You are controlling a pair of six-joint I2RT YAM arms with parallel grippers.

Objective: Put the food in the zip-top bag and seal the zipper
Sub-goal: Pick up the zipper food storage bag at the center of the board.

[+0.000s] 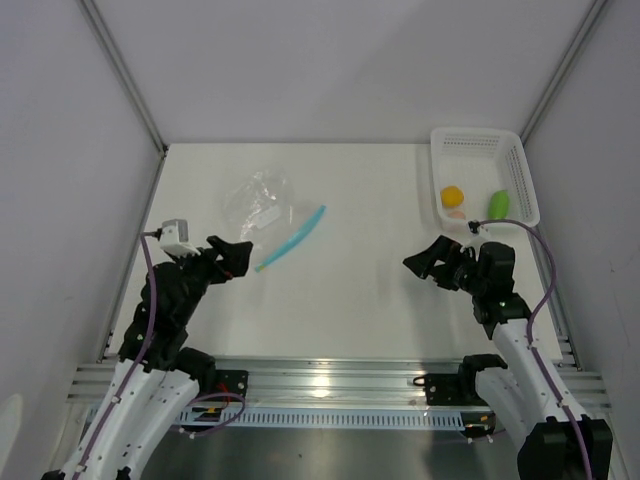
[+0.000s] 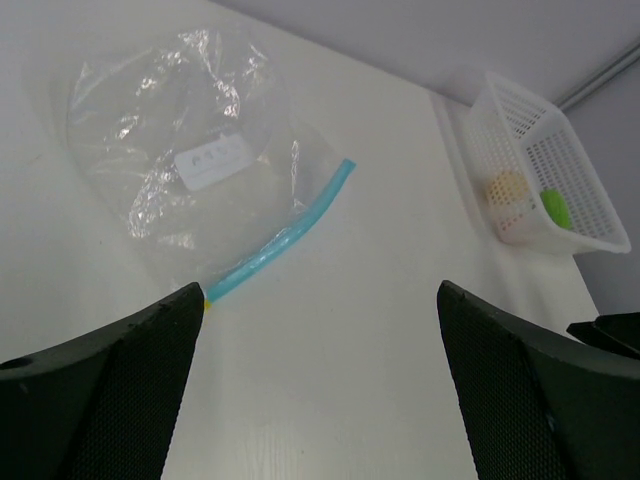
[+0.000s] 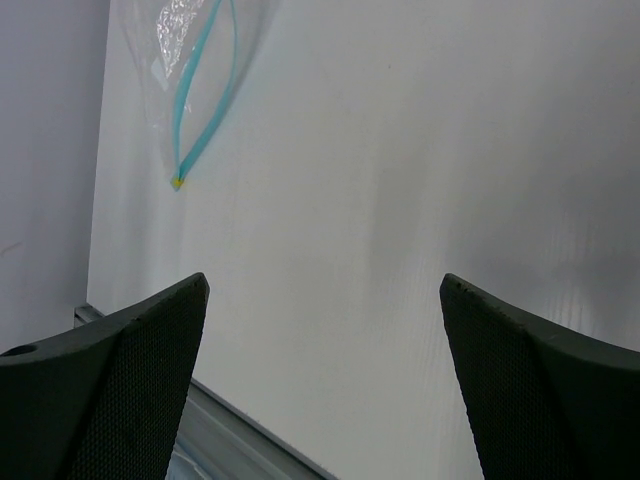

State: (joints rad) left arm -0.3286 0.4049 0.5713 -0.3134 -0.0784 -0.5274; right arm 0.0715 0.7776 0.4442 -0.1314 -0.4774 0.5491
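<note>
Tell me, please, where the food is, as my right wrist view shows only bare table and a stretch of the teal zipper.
Observer: Three pieces lie in the white basket at the far right corner of the table: the orange piece, the green piece beside it and a pinkish piece.
Operator: Thank you. Is the left arm holding the bag?
Observer: No. The left gripper is open, its fingers holding nothing, close to the near end of the zipper.
Operator: Is there anything inside the bag?
Observer: No food. The bag lies crumpled on the table, and only a white label shows on it.
</note>
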